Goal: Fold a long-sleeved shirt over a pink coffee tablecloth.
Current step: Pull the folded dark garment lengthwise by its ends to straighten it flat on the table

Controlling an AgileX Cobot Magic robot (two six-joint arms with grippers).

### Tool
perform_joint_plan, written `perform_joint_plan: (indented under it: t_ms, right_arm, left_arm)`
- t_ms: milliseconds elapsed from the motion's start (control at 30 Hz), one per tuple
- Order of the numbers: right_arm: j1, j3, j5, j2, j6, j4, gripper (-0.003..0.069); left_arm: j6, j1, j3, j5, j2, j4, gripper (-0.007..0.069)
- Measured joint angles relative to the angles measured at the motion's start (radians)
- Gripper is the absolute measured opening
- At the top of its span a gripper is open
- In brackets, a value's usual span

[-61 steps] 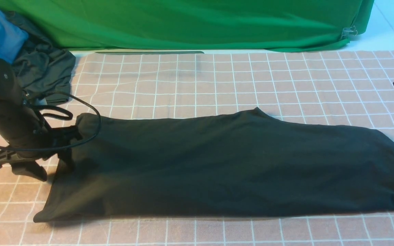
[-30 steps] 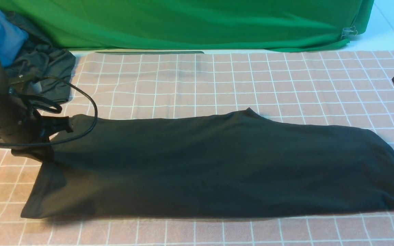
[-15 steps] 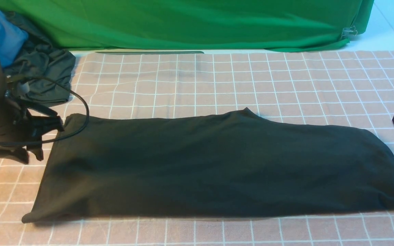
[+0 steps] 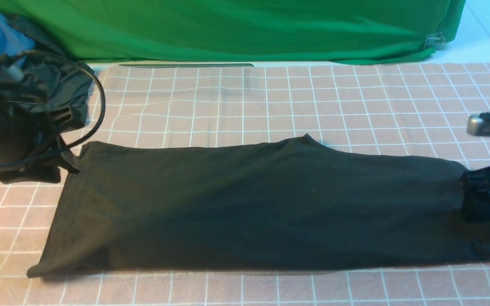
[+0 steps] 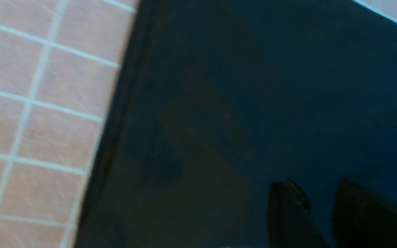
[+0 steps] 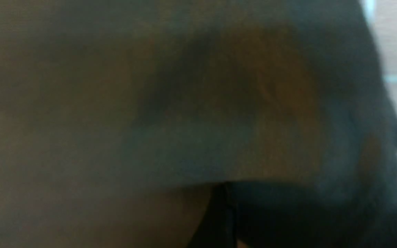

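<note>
Progress: looks half done, long-sleeved shirt (image 4: 262, 204) banded lengthwise, cross-folds pending; left gripper (image 5: 315, 188) closing, right gripper (image 4: 473, 196) open at shirt's ends.

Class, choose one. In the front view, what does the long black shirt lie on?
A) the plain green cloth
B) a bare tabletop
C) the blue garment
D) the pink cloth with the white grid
D: the long-sleeved shirt lies flat on the pink coffee tablecloth, whose white grid shows beyond its far and near edges.
</note>
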Motion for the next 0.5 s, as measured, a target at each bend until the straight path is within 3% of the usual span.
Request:
perform_joint_plan:
  t_ms: [100, 267, 333, 433, 500]
  right_arm:
    - [-0.001, -0.002, -0.005, 0.037, 0.005, 0.001, 0.0691]
    - [-0.001, -0.010, 0.003, 0.048, -0.001, 0.008, 0.0661]
    - [0.001, -0.010, 0.001, 0.048, -0.037, 0.023, 0.0517]
    - [0.013, -0.010, 0.003, 0.050, -0.087, 0.061, 0.0213]
    - [0.016, -0.010, 0.006, 0.048, -0.115, 0.062, 0.0120]
  left_arm:
    - [0.040, 0.000, 0.034, 0.008, -0.092, -0.031, 0.0074]
    - [0.057, 0.000, 0.076, 0.014, -0.198, -0.039, 0.0013]
    - [0.057, 0.000, 0.082, 0.016, -0.235, -0.039, 0.0013]
    - [0.060, 0.000, 0.082, 0.015, -0.257, -0.041, 0.0013]
    - [0.061, 0.000, 0.082, 0.015, -0.261, -0.041, 0.0013]
